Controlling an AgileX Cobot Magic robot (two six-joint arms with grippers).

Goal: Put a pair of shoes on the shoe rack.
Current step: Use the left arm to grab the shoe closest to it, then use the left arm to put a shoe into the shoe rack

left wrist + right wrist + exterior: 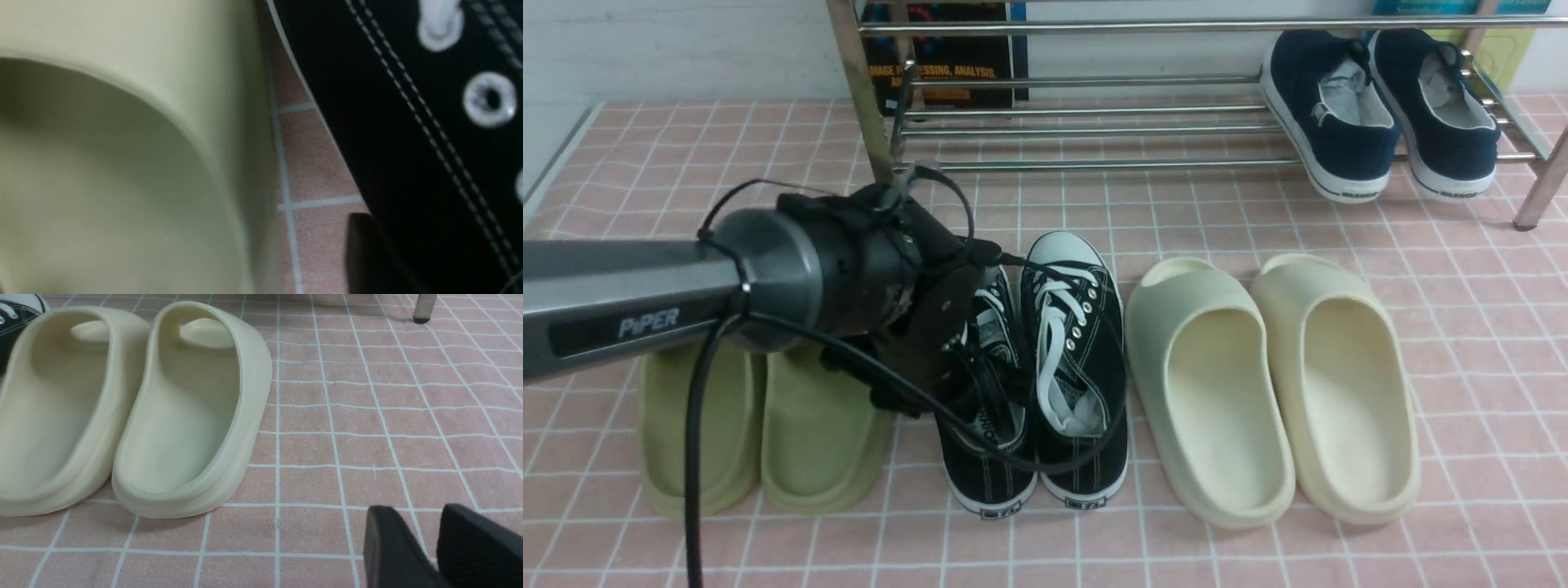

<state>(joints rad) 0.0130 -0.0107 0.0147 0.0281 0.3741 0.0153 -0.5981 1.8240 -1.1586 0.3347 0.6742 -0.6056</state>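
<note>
The pair of shoes, two black canvas sneakers with white laces, stands side by side on the pink tiled floor, toes toward the shoe rack (1094,130): the left one (984,478) and the right one (1078,343). My left gripper (956,359) reaches down onto the left sneaker's opening. In the left wrist view one dark finger (367,253) lies against the outside of the sneaker's black wall (408,122); the other finger is hidden. My right gripper (419,510) hovers over bare floor, open, with nothing between its fingers. It is out of the front view.
Two navy slip-ons (1339,114) rest on the rack's right end. Green slides (817,441) sit close on the sneakers' left, cream slides (1217,384) on their right. A book (947,65) leans behind the rack. A rack leg (423,310) stands far ahead of the right gripper.
</note>
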